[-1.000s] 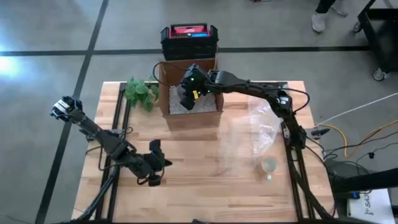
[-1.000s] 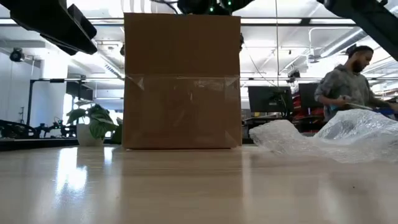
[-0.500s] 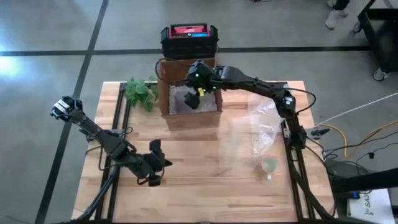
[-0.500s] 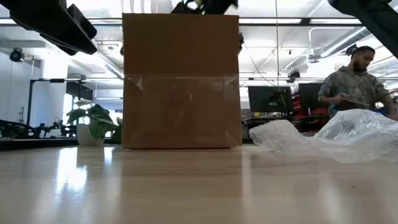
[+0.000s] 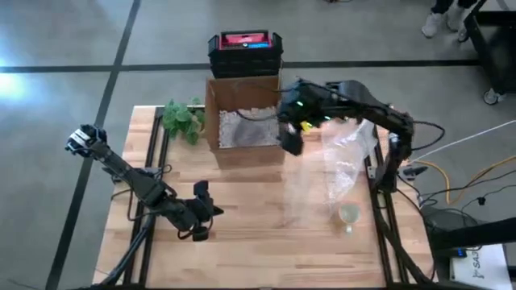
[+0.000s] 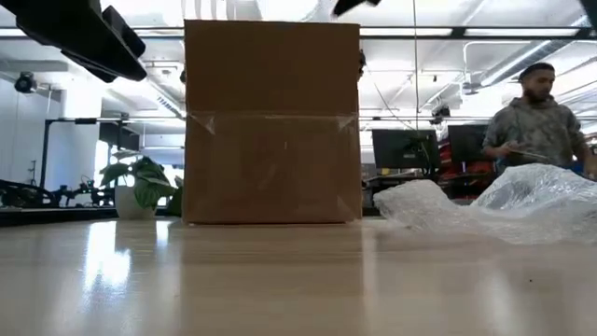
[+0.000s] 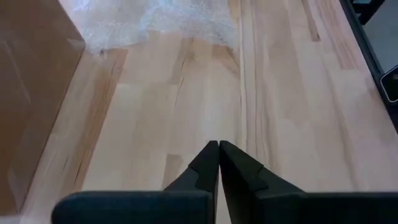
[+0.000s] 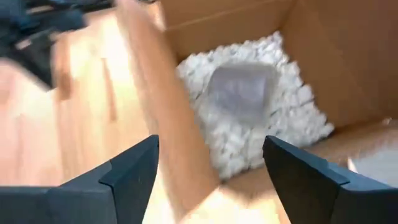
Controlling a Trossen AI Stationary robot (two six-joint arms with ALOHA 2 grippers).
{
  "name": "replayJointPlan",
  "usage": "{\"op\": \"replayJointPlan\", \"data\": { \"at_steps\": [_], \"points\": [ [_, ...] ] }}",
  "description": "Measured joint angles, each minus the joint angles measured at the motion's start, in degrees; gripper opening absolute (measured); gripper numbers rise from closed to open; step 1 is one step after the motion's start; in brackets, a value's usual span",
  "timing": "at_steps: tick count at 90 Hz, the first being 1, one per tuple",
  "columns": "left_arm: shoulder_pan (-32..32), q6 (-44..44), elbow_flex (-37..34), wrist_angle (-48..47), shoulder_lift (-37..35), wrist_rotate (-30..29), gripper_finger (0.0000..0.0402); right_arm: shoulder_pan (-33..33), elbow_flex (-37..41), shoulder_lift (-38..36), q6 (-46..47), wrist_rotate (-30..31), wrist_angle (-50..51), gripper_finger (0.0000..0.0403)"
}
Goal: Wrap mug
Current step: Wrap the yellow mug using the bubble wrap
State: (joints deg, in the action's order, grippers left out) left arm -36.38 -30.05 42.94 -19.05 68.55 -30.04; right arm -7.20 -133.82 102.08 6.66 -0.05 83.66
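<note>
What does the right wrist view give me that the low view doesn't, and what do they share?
Only the right wrist view looks inside: white packing peanuts with a bubble-wrapped bundle lying on them, and the open right end effector over the rim. Only the low view shows the plant, the loose bubble wrap on the table, and a person behind it. Both show the cardboard box.

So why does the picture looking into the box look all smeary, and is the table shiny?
In the right wrist view the cardboard box edge and packing peanuts are streaked with motion blur; the open right gripper frames them. In the low view the table mirrors the bright ceiling lights as pale glare. The left wrist view is sharp, showing the shut left gripper.
</note>
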Motion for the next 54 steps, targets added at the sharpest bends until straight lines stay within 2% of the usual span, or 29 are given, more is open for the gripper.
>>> {"op": "replayJointPlan", "data": {
  "at_steps": [13, 27, 42, 54],
  "points": [
    [0.0, -0.4, 0.0, 0.11, 0.0, 0.0, 0.0, 6.76, 1.91, -3.6, 4.92, 0.03, 6.09, 0.0249],
    [0.0, 0.15, 0.0, 2.11, 0.12, 0.27, 0.0, 15.75, 7.98, -7.59, 12.36, 0.98, 6.21, 0.0234],
    [0.12, 4.92, 0.0, 8.76, 3.3, 2.28, 0.0, 26.21, 18.15, -11.7, 20.89, 8.66, 5.9, 0.0221],
    [1.36, 6.19, 0.0, 14.81, 7.71, 2.2, 0.0, 32.74, 29.05, -14.18, 28.72, 17.27, 4.17, 0.0215]
  ]
}}
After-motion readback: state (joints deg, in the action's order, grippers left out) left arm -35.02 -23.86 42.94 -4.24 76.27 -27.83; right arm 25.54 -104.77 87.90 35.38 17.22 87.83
